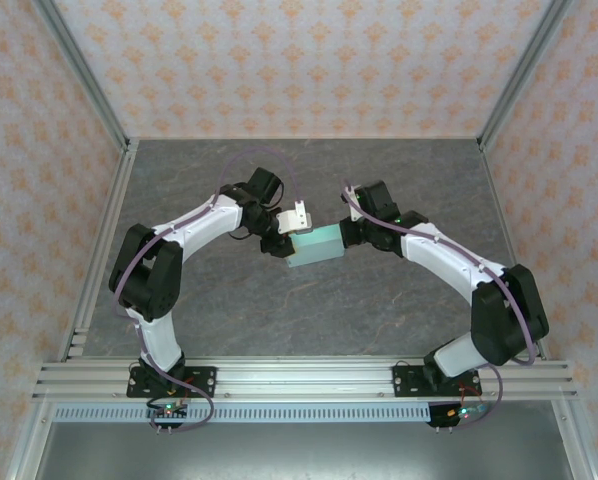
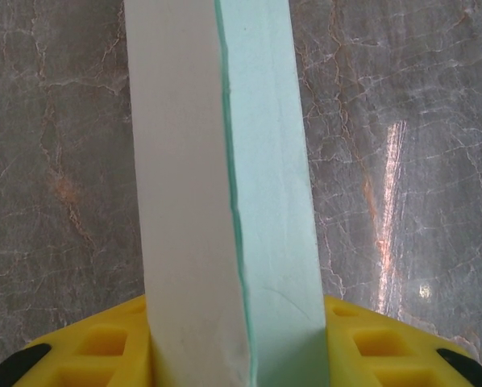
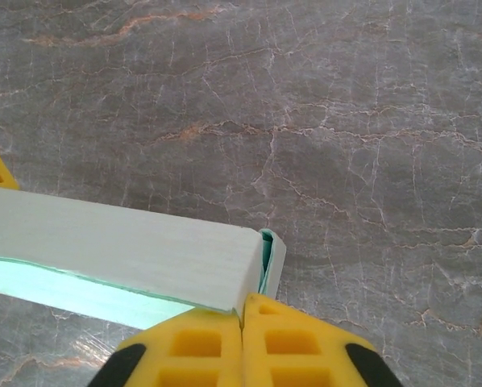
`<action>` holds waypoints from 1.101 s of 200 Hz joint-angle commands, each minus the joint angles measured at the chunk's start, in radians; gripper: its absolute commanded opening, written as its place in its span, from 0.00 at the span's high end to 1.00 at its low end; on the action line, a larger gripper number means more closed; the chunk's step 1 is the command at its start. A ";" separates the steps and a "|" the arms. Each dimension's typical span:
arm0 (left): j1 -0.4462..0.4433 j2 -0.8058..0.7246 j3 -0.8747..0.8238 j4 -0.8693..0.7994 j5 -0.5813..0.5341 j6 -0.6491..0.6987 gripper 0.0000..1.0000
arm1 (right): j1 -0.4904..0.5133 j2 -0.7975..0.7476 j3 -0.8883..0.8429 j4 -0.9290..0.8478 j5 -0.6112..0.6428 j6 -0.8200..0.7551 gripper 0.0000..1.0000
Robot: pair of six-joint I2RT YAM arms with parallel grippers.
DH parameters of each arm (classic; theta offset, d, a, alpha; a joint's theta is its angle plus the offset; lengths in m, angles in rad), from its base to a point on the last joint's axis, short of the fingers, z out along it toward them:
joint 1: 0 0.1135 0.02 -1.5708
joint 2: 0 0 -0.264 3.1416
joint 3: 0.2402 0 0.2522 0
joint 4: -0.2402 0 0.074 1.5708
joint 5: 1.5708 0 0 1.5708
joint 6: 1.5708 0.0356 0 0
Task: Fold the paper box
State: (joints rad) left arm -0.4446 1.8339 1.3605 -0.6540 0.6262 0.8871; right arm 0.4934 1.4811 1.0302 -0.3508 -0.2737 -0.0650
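Pincers close in from both sides over the middle of the grey marbled bench [image 1: 229,320], with the paper box [image 1: 315,245] between them as a flat, pale mint-green rectangle. In the top view the left pincer [image 1: 282,243] is at the box's left end and the right pincer [image 1: 345,236] at its right end. Both arms curve in from their bases at the near edge.

From the left wrist, the paper box [image 2: 225,185] runs straight away from the camera as a long narrow slab. One face looks whitish and the other mint, with a thin green seam between them. The left pincer [image 2: 237,355] is partly closed around it: its yellow fingers [image 2: 104,351] stand on either side, and the box fills the gap and touches both.

From the right wrist, the paper box [image 3: 120,242] lies crosswise, mostly left of the tips, its end flap a little ajar at the corner. The right pincer [image 3: 242,322] is squeezed fully together, its yellow fingers [image 3: 193,347] pressed pad to pad. The box's end corner sits right at their tips; whether a sliver of card is nipped between them I cannot tell.
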 commanded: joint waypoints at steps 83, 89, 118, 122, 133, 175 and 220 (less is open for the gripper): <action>0.007 0.013 0.017 -0.032 -0.068 -0.005 0.74 | 0.028 -0.002 -0.007 0.025 0.075 0.032 1.00; 0.006 0.009 0.017 -0.032 -0.066 -0.005 0.73 | 0.030 -0.004 -0.009 0.024 0.081 0.034 1.00; 0.009 -0.017 0.000 -0.012 -0.060 -0.010 0.64 | 0.039 -0.012 -0.005 0.014 0.103 0.034 1.00; 0.010 -0.020 -0.004 -0.008 -0.059 -0.012 0.63 | 0.040 -0.013 -0.004 0.012 0.106 0.034 1.00; 0.013 -0.029 -0.009 -0.005 -0.052 -0.012 0.60 | 0.042 -0.015 -0.002 0.006 0.114 0.034 1.00; 0.020 -0.053 -0.024 0.010 -0.028 -0.017 0.50 | 0.050 -0.016 -0.003 0.002 0.126 0.039 1.00; 0.025 -0.066 -0.039 0.018 -0.021 -0.019 0.35 | 0.056 -0.019 0.000 -0.007 0.140 0.042 1.00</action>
State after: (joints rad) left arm -0.4267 1.8198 1.3392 -0.6388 0.6155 0.8791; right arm 0.5411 1.4818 1.0298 -0.3447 -0.1715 -0.0380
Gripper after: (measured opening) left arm 0.602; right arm 0.045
